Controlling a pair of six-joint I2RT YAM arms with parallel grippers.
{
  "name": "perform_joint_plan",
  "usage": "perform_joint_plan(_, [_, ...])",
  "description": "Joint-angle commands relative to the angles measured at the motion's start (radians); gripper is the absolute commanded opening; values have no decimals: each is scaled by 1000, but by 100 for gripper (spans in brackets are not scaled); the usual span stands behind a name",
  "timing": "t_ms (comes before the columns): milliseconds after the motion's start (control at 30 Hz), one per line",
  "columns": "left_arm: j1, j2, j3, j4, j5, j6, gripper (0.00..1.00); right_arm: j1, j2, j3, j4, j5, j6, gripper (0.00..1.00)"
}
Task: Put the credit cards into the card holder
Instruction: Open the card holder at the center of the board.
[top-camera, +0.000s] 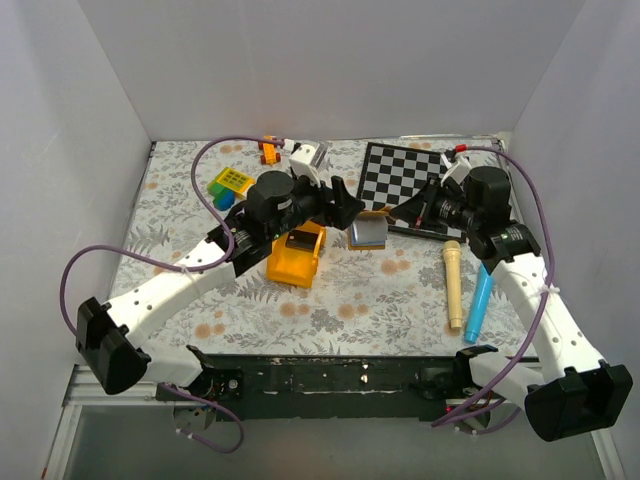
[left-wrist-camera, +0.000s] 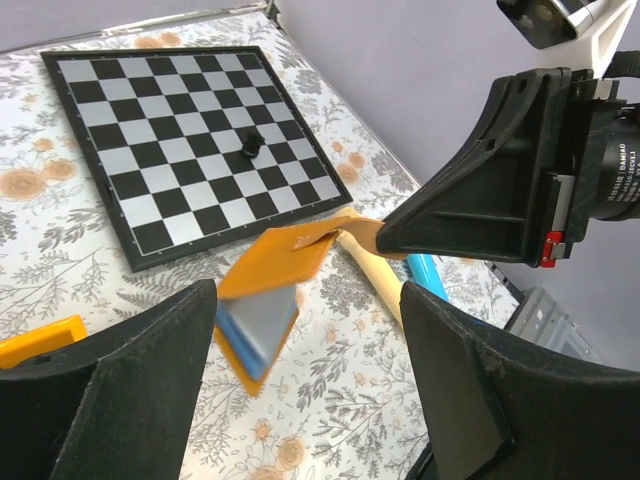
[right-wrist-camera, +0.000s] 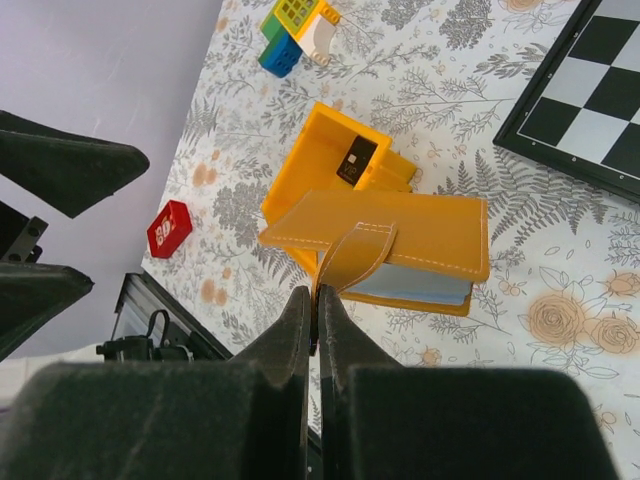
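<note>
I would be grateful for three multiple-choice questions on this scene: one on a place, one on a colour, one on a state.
1. Where is the black card? A in the card holder B in the yellow bin C on the floor
2. The card holder's inside is: A red B green C pale blue-grey
3. The right gripper's jaws are: A shut on the strap B wide open C shut on the black card
Key: B, the bin's walls surround it; C, blue-grey shows between the flaps; A, they pinch the strap.
</note>
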Motion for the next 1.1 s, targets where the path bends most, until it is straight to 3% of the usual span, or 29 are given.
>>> perform_joint_plan(0, [15,-68,1,-36,-29,48,74,-5,35,92,-101,-3,-40,1])
perform_joint_plan(200, [33,-108,-20,-73,-81,94,75,-5,69,86,-160,-15,-26,1])
perform_joint_plan(433, [53,-130,-48,-95,-89,120,75,-5,135,192,-410,86,-40,1])
perform_joint_plan(567, [55,-122,-57,-93,-67,113,76,-5,165,224,-480,68,-31,1])
perform_joint_plan(833, [58,-140,-75,-104,-59,134,76,-5,204,138,-391,-157,87,1])
perform_joint_plan(1067, [67,-160,-91,-111,-58,137,76,-3,214,-18,-132,-314,291,1])
